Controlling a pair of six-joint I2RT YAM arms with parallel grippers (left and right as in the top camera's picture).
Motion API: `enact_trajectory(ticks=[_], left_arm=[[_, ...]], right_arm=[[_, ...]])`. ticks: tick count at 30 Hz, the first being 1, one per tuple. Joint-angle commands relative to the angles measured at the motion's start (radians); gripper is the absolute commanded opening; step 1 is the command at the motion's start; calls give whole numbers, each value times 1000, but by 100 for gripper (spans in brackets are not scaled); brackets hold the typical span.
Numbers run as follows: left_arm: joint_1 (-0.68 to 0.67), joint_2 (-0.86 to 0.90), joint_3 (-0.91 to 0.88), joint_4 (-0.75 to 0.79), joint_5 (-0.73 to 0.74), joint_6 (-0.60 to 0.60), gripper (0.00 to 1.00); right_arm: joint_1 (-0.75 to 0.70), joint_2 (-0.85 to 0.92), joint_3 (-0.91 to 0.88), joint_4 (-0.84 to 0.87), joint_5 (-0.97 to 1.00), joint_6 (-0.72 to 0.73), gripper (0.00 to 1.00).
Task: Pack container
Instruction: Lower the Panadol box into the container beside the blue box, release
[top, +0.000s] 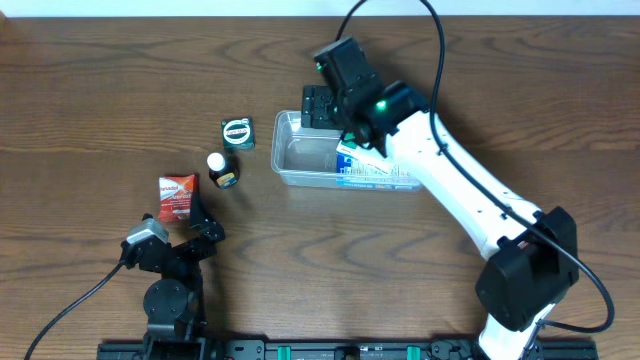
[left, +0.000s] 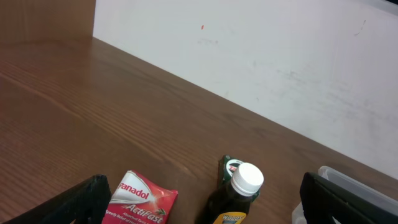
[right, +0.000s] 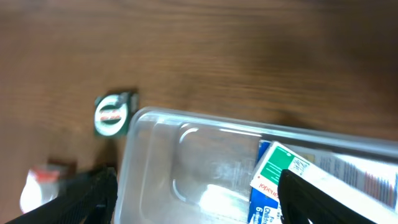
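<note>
The clear plastic container (top: 288, 160) lies in the middle of the table. It holds a green-and-white box (right: 283, 171) lying on a blue box (right: 266, 208) at its right end (top: 372, 168). My right gripper (top: 319, 107) is open and empty above the container's far rim; in the right wrist view its jaws (right: 199, 205) span the tub's bare left half (right: 155, 124). A red Panadol box (top: 175, 198), a dark bottle with a white cap (top: 222, 168) and a small green box (top: 237, 132) lie left of the container. My left gripper (top: 200, 220) is open beside the Panadol box.
In the left wrist view the Panadol box (left: 140, 199) and the bottle (left: 239, 193) lie between the open jaws (left: 205, 214), the green box (left: 225, 167) is behind the bottle, and the container's edge (left: 348, 177) is at the right. A white wall runs along the table's far edge.
</note>
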Motion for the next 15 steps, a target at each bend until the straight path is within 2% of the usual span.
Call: enact_trajectory(ticks=[1,15], left_arm=[[4,-6,-23,-30,-9,18,98],[4,-6,-23,-30,-9,18,98]], right_arm=[[26,36,-43,13,152,187,81],[26,205,-69,114,65,182,79]])
